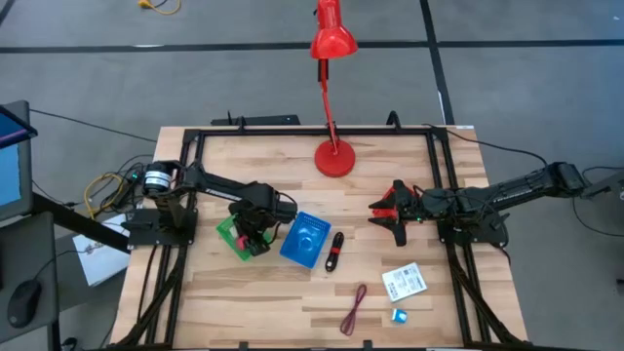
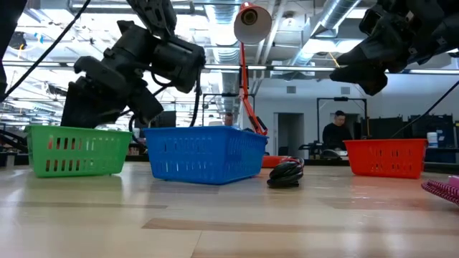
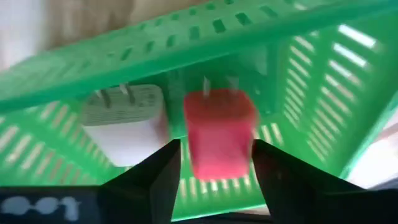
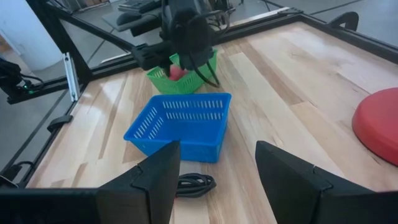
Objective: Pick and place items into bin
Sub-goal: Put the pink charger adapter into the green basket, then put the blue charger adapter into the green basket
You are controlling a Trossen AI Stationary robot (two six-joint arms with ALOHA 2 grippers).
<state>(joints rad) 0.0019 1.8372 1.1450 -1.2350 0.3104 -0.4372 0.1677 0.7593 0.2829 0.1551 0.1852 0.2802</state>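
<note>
My left gripper (image 1: 252, 234) (image 3: 217, 146) hangs open over the green bin (image 1: 231, 234) (image 2: 72, 150), fingers pointing down into it. A red cube with two metal prongs (image 3: 219, 134) (image 4: 177, 72) shows blurred between and beyond the fingertips, inside the bin. A white pronged cube (image 3: 124, 124) lies beside it on the bin floor. My right gripper (image 1: 373, 214) (image 4: 217, 146) waits open above the table, right of the blue bin (image 1: 307, 239) (image 4: 180, 121). On the table lie a black-and-red coiled cord (image 1: 334, 251) (image 4: 196, 183), a dark red looped cord (image 1: 353, 310), a white printed packet (image 1: 404, 281) and a tiny blue-white piece (image 1: 399, 315).
The red desk lamp's base (image 1: 334, 158) (image 4: 379, 121) stands near the table's far edge, its head reaching beyond it. A red basket (image 2: 384, 158) sits on the right side under my right arm. A black frame borders the table. A person sits in the room behind.
</note>
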